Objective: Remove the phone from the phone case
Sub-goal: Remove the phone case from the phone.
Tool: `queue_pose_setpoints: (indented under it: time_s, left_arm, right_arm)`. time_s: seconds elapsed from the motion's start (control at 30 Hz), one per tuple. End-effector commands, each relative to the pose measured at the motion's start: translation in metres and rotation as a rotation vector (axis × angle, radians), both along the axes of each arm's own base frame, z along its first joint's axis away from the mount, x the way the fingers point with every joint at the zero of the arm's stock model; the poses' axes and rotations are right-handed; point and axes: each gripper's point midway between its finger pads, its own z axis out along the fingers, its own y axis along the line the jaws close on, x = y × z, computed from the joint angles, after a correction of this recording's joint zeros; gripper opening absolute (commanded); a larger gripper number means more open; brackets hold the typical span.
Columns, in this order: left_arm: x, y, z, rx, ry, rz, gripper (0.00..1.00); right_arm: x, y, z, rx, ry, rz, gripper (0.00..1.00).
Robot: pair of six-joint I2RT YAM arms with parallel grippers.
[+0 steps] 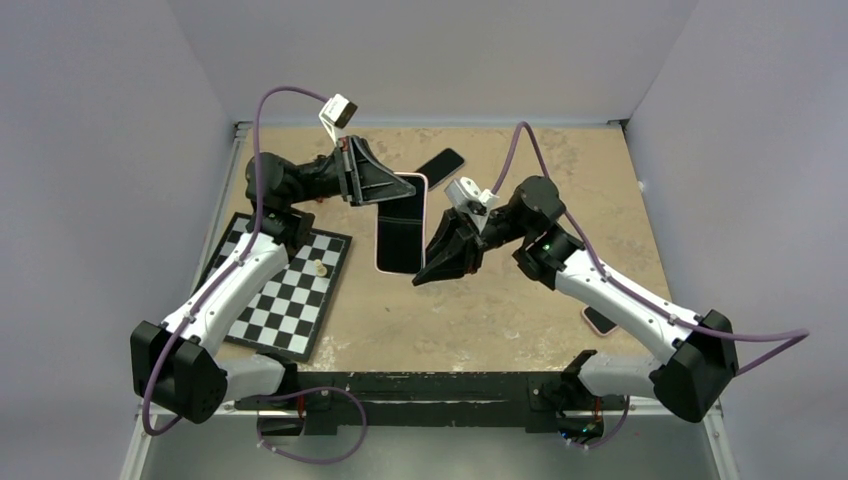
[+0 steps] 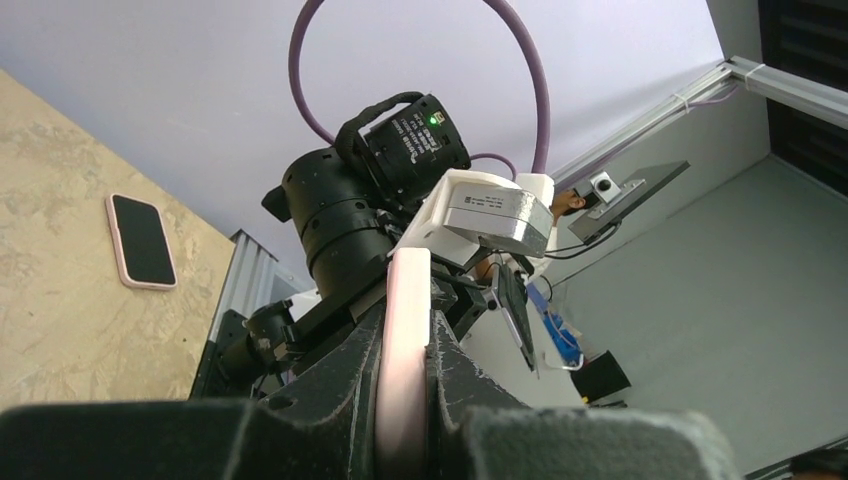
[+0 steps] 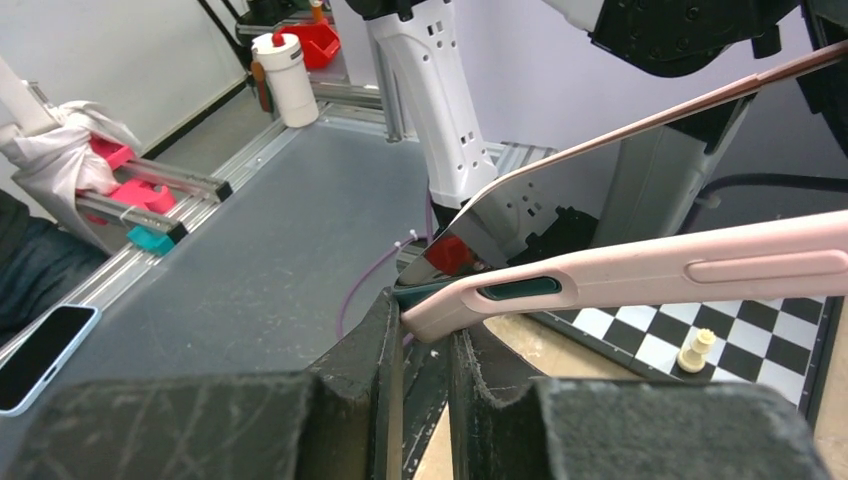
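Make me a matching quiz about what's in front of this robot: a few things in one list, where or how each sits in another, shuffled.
Things:
1 pink case
2 chess piece
3 spare phone
4 phone being removed

States:
a on the checkered board
b tilted partly out of its case
c flat on the table
d corner pinched by the right gripper

Pairs: 1-d, 2-a, 3-c, 4-b.

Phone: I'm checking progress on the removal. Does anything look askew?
Yes: the phone sits tilted above the case, not flush, with an open gap between them near the right pincer at the case's corner.
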Motion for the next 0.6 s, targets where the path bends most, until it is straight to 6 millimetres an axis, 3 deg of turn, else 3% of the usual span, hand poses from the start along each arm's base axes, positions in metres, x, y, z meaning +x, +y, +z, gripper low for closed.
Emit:
queue_pose_setpoints:
  time_s: [0.0, 0.07, 0.13, 0.23, 0.3, 0.57]
  left_arm:
    - [-0.016, -0.012, -0.013, 0.038, 0.056, -0.079, 0.0]
    - [-0.017, -0.012, -0.013, 0.035, 0.066, -0.081, 0.0]
    - [-0.018, -0.012, -0.013, 0.033, 0.078, -0.087, 0.0]
    - [-0.019, -0.012, -0.014, 0.036, 0.096, -0.094, 0.0]
    - [-0.019, -0.012, -0.016, 0.042, 0.106, -0.1, 0.0]
    - [-0.02, -0.016, -0.026, 0.071, 0.13, -0.12, 0.0]
  right_arm:
    - [0.047, 0.008, 0.091, 0.302, -0.295, -0.303, 0.0]
    - [0.058, 0.01, 0.086, 0.275, -0.293, -0.357, 0.0]
    - [0.082, 0.01, 0.079, 0.228, -0.32, -0.49, 0.0]
    - [0.114, 0.0, 0.065, 0.148, -0.403, -0.677, 0.0]
    - [0.124, -0.007, 0.059, 0.108, -0.435, -0.749, 0.0]
    - [0.119, -0.015, 0.067, 0.095, -0.513, -0.799, 0.0]
